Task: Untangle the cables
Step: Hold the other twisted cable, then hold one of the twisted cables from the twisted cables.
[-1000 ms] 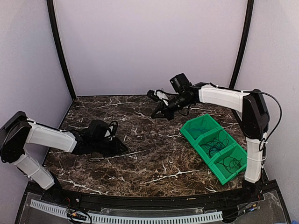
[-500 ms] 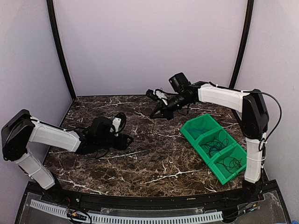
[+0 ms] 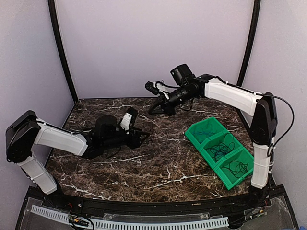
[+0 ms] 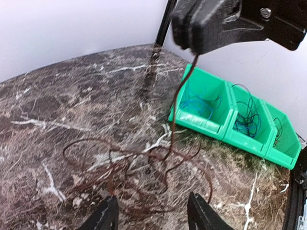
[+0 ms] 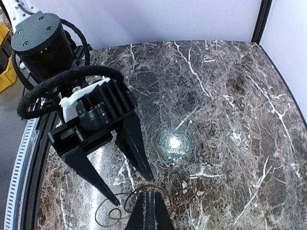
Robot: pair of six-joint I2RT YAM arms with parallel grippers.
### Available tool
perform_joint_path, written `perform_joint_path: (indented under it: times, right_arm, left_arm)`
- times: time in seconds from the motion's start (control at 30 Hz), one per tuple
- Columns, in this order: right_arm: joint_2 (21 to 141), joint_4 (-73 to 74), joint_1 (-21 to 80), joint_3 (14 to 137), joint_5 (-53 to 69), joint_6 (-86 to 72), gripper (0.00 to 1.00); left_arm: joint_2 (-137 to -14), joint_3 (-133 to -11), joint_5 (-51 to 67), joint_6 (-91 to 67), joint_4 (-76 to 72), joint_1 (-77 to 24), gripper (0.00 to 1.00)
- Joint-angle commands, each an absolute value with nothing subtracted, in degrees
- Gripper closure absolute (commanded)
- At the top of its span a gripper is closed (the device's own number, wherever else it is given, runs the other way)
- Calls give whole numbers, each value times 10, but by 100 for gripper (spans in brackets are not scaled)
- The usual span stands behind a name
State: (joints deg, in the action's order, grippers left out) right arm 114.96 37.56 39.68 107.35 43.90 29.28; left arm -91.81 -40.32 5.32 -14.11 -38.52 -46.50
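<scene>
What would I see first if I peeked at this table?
Probably the right gripper, raised over the marble table, pinching a thin dark cable that dangles into a tangle below. Then the bright green bins at the table's right side, with the open left gripper low by the tangle.

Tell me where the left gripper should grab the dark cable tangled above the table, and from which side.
Grip the outer loop at the left edge of the dark cable in the left wrist view, coming straight down. It hangs in the air, clear of the crossings and away from the strand the right gripper holds, so pulling there would likely spread the tangle.
</scene>
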Motion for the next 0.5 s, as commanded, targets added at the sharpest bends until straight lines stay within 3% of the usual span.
perform_joint_path:
  times: [0.0,0.13,0.37,0.47]
  right_arm:
    - [1125,386,411,1117,456,276,100]
    - [1123,391,414,1176,485,241,100]
    - [1101,404,416,1291,520,214,100]
    - [1086,403,409,1334,530,212,100]
  left_arm:
    - [-939,-432,46,-132,-524,-477,48]
    - [-1007,-477,-11,-128,-596,-479,51]
    - [-1135,-534,-35,-107,-624,-472,70]
    - [-1150,-524,-34,-121,-628,-466,71]
